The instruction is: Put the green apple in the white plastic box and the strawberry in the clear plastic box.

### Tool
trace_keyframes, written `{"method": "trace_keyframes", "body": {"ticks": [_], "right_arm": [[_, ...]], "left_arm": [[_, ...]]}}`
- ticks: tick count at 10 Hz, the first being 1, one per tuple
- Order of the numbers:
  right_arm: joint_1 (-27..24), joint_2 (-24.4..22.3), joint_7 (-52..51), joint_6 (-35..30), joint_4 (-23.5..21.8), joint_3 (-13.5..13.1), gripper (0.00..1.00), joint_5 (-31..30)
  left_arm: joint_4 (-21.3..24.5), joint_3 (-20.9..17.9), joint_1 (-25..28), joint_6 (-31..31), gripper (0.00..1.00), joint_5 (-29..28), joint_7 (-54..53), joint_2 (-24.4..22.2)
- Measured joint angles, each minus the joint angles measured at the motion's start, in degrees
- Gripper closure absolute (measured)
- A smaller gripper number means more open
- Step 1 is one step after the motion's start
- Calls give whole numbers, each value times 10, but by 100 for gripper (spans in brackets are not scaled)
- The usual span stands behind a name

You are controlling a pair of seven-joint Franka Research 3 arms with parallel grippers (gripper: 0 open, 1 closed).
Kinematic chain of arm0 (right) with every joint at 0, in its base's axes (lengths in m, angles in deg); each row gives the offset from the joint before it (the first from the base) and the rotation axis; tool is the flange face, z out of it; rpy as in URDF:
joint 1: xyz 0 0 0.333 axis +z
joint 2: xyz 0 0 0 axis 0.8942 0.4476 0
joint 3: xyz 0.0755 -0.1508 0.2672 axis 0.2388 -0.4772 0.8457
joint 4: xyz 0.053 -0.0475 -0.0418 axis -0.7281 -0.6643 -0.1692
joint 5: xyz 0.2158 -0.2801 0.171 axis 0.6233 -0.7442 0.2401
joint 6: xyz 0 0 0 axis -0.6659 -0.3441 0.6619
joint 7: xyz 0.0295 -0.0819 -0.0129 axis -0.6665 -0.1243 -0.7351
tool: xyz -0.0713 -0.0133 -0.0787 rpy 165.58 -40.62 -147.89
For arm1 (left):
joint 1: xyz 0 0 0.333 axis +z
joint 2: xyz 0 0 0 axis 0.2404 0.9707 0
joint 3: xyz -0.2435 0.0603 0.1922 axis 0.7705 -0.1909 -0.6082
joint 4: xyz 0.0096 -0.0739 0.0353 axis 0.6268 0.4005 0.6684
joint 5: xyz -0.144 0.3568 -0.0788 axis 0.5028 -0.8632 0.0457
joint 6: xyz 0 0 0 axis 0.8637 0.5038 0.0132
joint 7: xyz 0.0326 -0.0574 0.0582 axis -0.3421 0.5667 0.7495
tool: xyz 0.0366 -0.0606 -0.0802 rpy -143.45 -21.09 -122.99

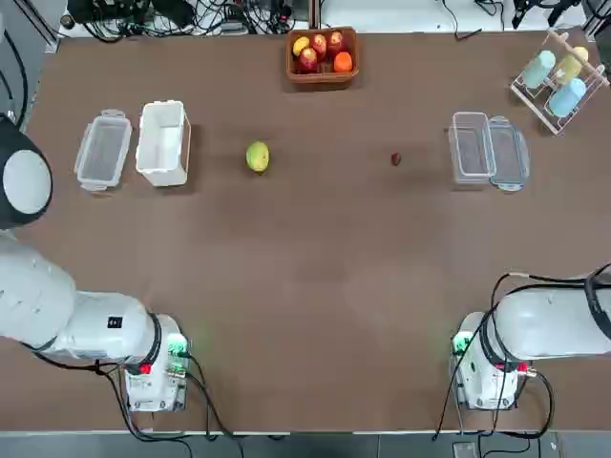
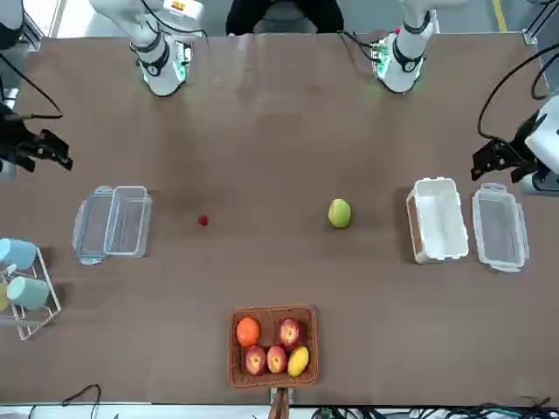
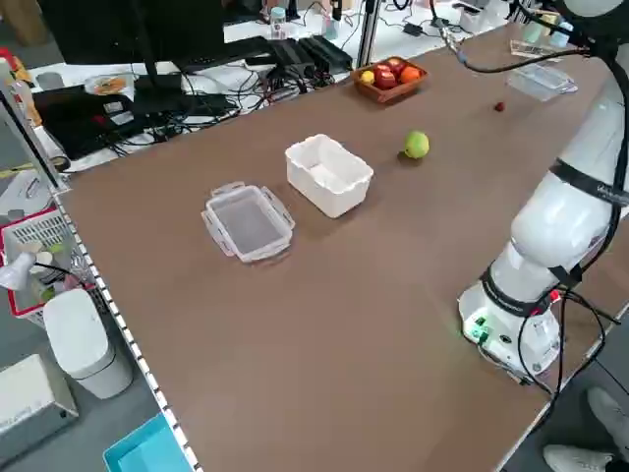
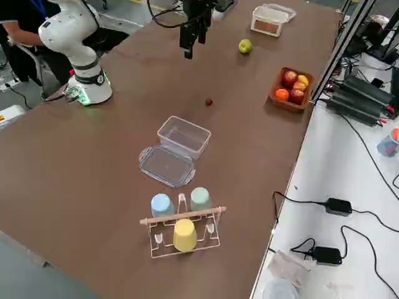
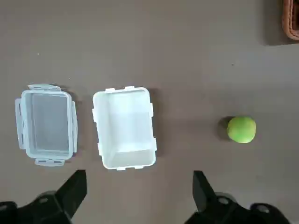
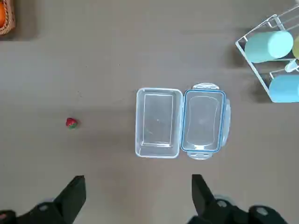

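Left gripper (image 5: 140,196), lower frame, fingers spread | Centre over green apple (image 5: 242,129), right of frame; descend vertically | Right gripper (image 6: 138,198), lower frame, likewise spread

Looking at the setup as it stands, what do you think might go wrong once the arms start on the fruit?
The green apple is rounded and sits loose on the table, so it may roll if the left fingers close off-center.

The strawberry is tiny and could slip or be crushed between the right fingers.

The clear plastic box has its lid right against it, so a drop off to that side might land on the lid.
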Motion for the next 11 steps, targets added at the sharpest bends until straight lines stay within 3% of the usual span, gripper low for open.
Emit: {"method": "trace_keyframes", "body": {"ticks": [3,6,8,11], "right_arm": [[0,0,0,-1,-2,0,0,0],[5,0,12,7,-7,1,0,1],[56,2,118,69,-51,4,0,4],[146,15,222,210,-154,10,0,4]], "left_arm": [[1,16,-4,0,0,0,29,1],[8,43,-46,-4,0,2,152,18],[43,61,-82,-50,0,2,235,38],[143,101,-95,-158,0,1,300,52]]}}
